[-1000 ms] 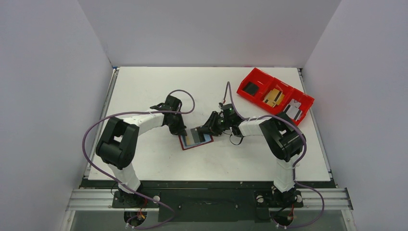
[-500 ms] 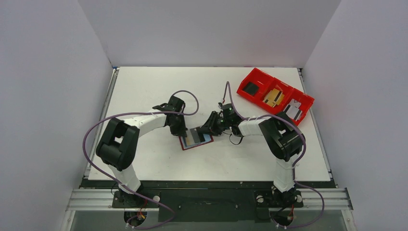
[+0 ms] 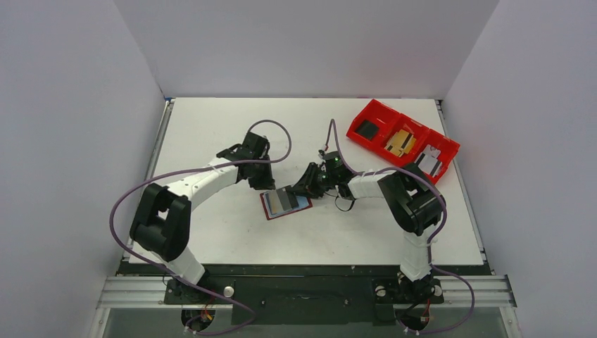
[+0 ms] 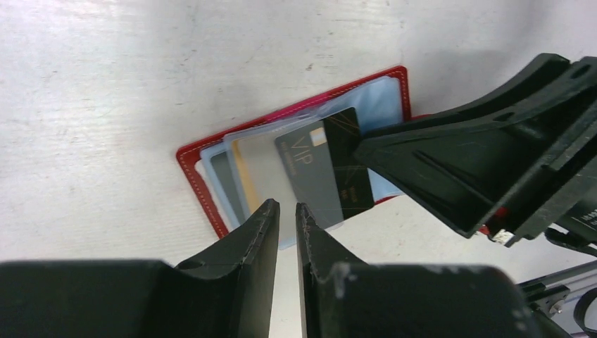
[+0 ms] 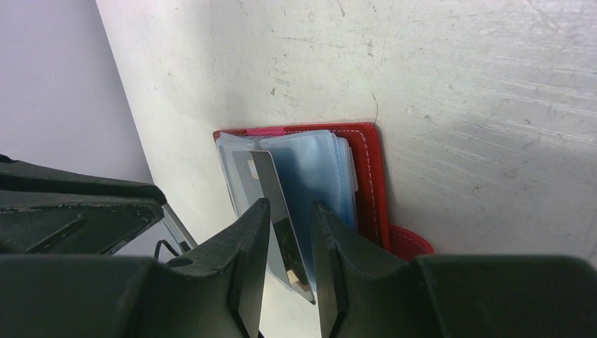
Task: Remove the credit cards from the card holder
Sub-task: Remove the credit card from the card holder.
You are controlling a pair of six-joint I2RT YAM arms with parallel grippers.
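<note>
The card holder [image 3: 269, 213] is a dark red wallet lying open on the white table, with clear sleeves showing. It also shows in the left wrist view [image 4: 191, 172] and the right wrist view [image 5: 366, 176]. A dark credit card [image 3: 285, 199] marked VIP [image 4: 324, 176] sticks out of a sleeve, tilted up. My right gripper [image 3: 303, 190] is part open around the card's right end [image 5: 271, 186], which passes between its fingers [image 5: 290, 205]. My left gripper [image 3: 263, 183] is shut and empty, its tips [image 4: 286, 208] raised above the wallet's edge. Other cards stay in the sleeves.
A bright red three-compartment bin [image 3: 440, 144] stands at the back right and holds dark, tan and grey items. Grey walls close in the table on three sides. Purple cables loop over both arms.
My left gripper has risen from the wallet's left edge. The right gripper and the card have stayed in place.
</note>
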